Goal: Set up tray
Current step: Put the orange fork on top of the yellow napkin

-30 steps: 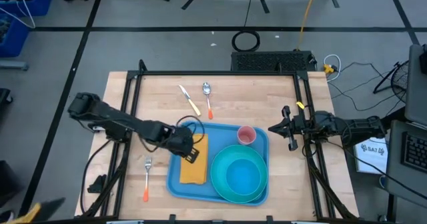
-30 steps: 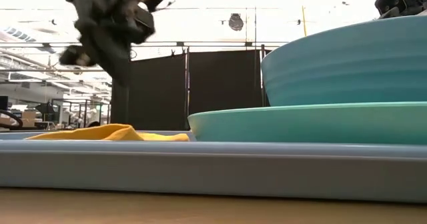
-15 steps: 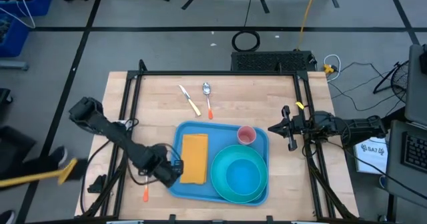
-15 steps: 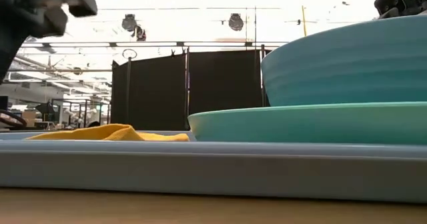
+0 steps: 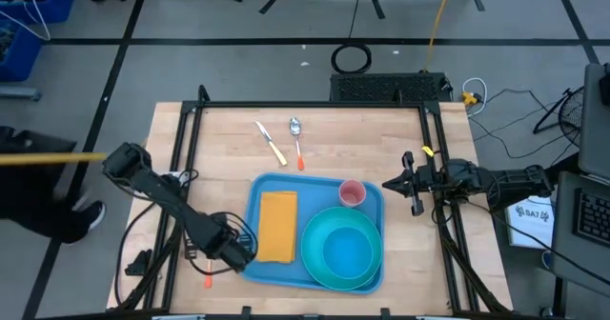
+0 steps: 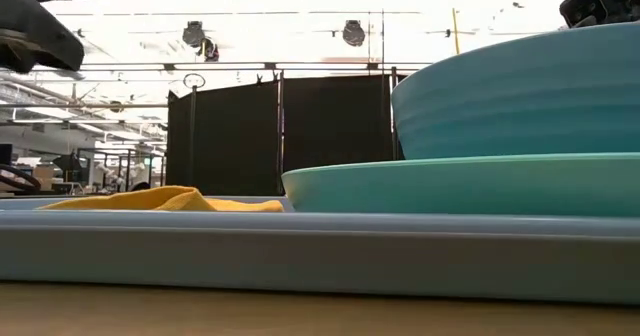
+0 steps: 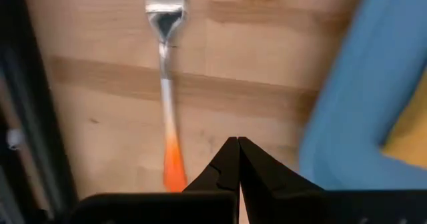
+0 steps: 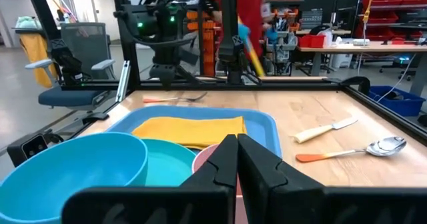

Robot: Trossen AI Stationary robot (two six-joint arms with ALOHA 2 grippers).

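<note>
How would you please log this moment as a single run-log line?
left gripper: shut, empty, over fork beside tray | right gripper: shut, waiting at table's right | napkin, bowl on tray

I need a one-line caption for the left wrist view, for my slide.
Closed left hand above the wooden table, beside an orange-handled fork and the blue tray.

Smooth blue plastic tray (image 5: 250, 263), yellow cloth napkin (image 5: 277, 227), pale wooden table (image 5: 229, 139).

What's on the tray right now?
On the tray: a yellow napkin, a pink cup, and a bowl on a plate. Whatever lies beneath them is hidden.
</note>
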